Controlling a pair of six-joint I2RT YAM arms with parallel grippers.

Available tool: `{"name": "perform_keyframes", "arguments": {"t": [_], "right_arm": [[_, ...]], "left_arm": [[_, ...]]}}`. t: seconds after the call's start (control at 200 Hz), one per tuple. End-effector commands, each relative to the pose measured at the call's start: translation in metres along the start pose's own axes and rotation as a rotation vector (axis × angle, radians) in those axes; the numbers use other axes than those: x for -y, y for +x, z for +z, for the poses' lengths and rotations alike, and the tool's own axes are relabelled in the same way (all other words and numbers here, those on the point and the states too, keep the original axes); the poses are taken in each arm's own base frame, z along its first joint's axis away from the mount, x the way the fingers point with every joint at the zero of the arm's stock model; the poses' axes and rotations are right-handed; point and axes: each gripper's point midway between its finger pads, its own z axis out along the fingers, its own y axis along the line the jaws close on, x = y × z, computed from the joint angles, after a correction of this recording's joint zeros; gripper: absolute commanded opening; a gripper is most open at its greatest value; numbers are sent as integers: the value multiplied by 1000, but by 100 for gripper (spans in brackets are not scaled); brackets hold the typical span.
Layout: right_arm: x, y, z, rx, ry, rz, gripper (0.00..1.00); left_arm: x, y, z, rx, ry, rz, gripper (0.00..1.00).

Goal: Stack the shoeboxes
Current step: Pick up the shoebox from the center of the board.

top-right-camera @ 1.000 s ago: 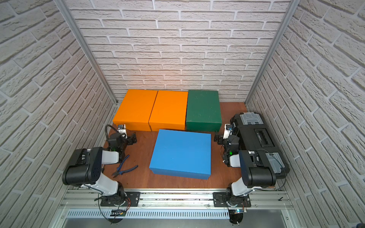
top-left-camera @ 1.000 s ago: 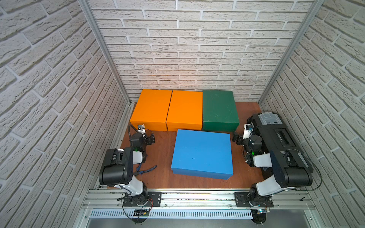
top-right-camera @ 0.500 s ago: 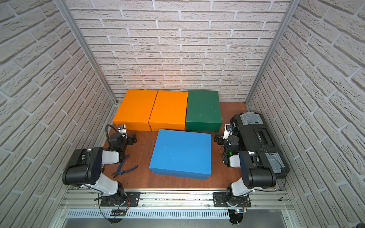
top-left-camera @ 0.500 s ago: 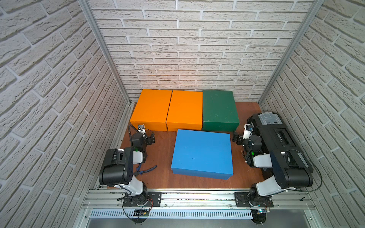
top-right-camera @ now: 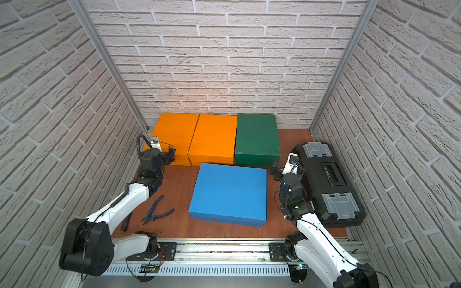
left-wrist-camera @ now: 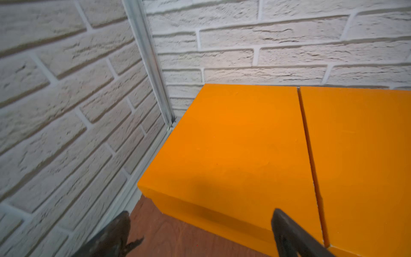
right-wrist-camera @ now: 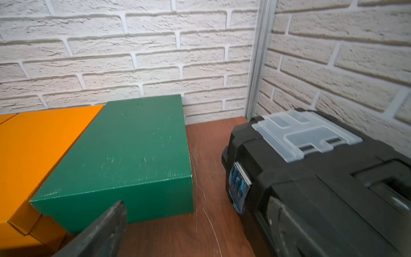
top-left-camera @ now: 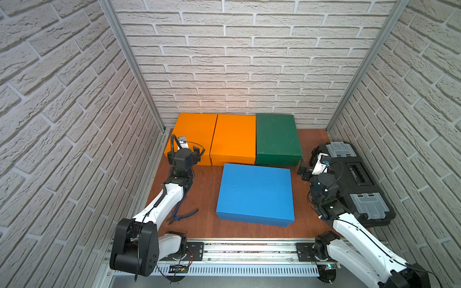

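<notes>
Three shoeboxes stand in a row against the back wall, side by side, long axes running away from me: corner orange box (top-left-camera: 194,132), second orange box (top-left-camera: 234,139), green box (top-left-camera: 275,134); the blue box (top-left-camera: 254,192) lies on the worktop (top-left-camera: 207,182) just in front of them, long axis across, slightly skewed; none is stacked; all four lids are on, so their contents are hidden; the black toolbox (top-left-camera: 354,179) by the right wall is shut too; pliers (top-left-camera: 183,215) lie near my left arm; my left pincer (left-wrist-camera: 200,213) gapes wide at the corner orange box's near end, holding nothing; my right pincer (top-left-camera: 302,170) is spread wide and empty between the green box and the toolbox
</notes>
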Motion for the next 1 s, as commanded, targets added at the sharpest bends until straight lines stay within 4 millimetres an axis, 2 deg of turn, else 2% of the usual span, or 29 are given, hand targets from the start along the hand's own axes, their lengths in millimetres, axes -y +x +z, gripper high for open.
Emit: {"name": "perform_keyframes", "arguments": {"t": [0.0,0.155,0.32,0.395,0.535,0.69,0.885,0.995], "right_arm": [[12,19,-15,-186,71,-15,100],[-22,25,-24,-365,-74,-93,99],[-55,38,-39,-526,-250,-35,100],[-65,45,-46,-588,-305,-10,94],[-76,67,-65,-715,-386,58,93],[-78,95,-81,-816,-414,125,93],[-90,118,-92,-894,-510,264,91],[-88,127,-91,-922,-512,333,90]], "left_arm": [[-22,22,-18,-195,-107,-160,98],[-23,6,-41,-225,-58,-315,98],[-17,-12,-65,-206,117,-410,98],[-22,-14,-75,-220,114,-417,98],[-17,2,-87,-333,142,-385,98],[22,31,-95,-489,319,-353,92],[62,54,-109,-567,484,-338,94],[81,64,-116,-606,567,-348,95]]}}
